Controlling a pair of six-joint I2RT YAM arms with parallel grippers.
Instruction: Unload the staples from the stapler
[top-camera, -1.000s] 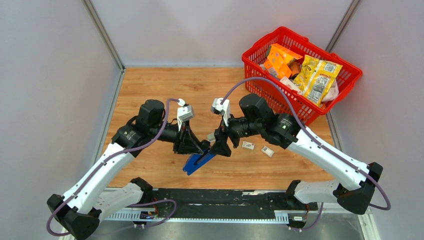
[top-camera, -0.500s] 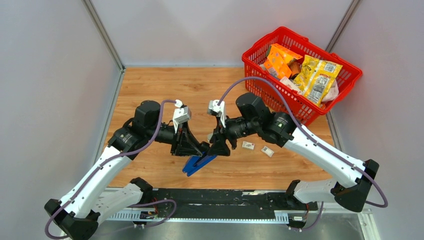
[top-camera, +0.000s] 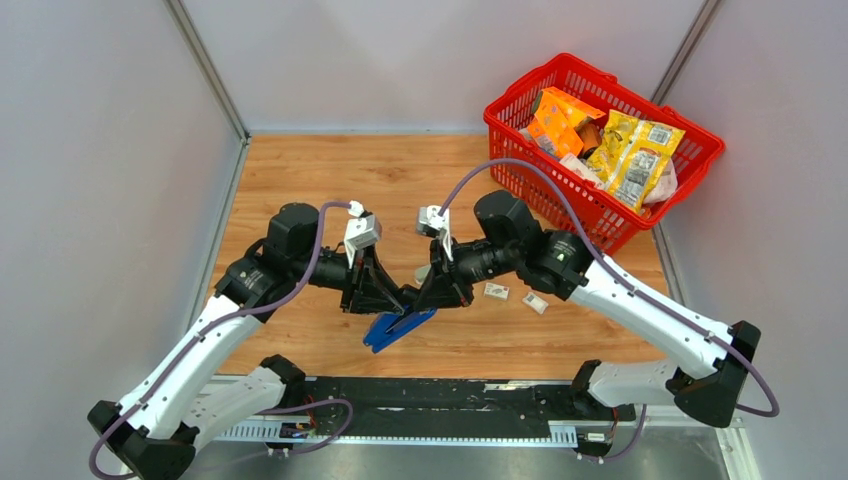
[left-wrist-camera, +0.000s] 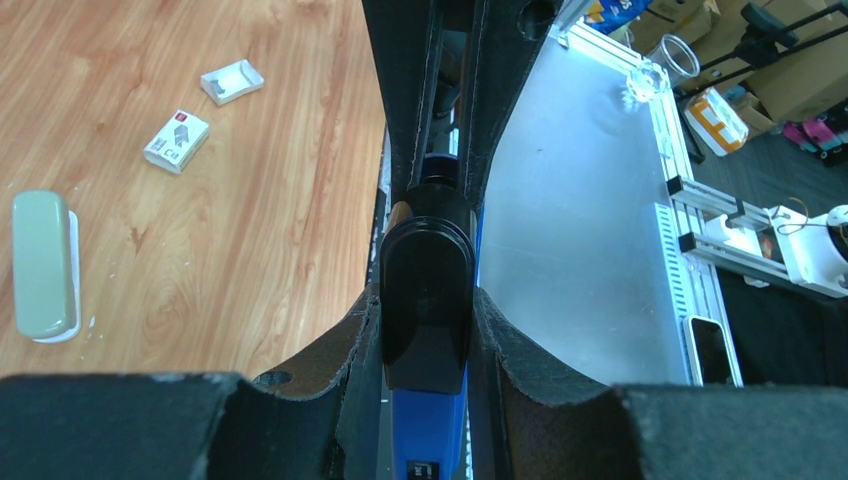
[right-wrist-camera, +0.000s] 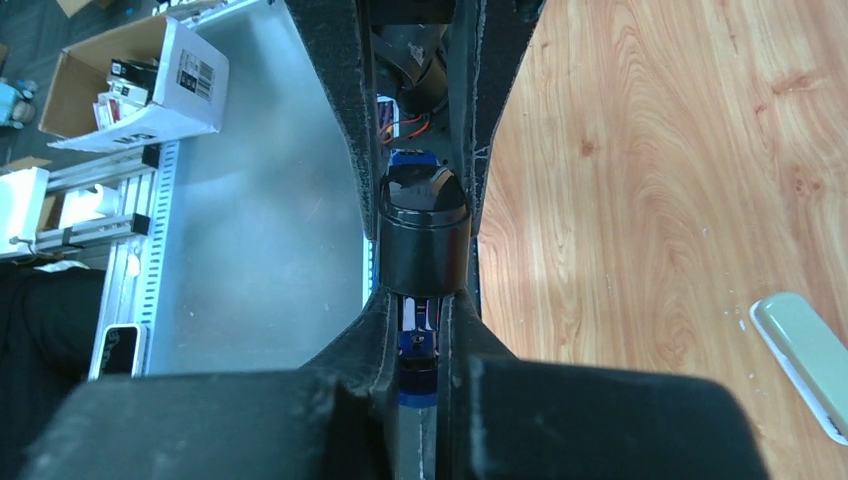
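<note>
Change: a second ago the right tool (right-wrist-camera: 420, 200) stood wide beside the stapler (top-camera: 398, 328). Now its two fingers are nearly shut on a thin part of the stapler beside its black cap, as the right wrist view shows.
Left tool: the left tool (left-wrist-camera: 427, 250) grips the same stapler at a middle width, with its pads against the black cap. This grip is the same as before.
Stapler: it sits between the two tools, in front of the arm bases and well above the counter (top-camera: 330, 180). It has shifted only slightly.
Meaning: I judge that both arms now have the stapler, so one can steady it while the other opens the part that carries the staples. The unloading itself seems not yet begun.
Staples: none is visible. Probably they are inside the stapler, but I cannot tell.
Around: two small white boxes (top-camera: 496, 291) lie just right of the tools, and a pale green oblong thing (left-wrist-camera: 45, 265) lies near. A red basket (top-camera: 525, 82) with packets stands at the far right.
In the way: nothing lies between the tools, but they are very close together and could knock each other.
</note>
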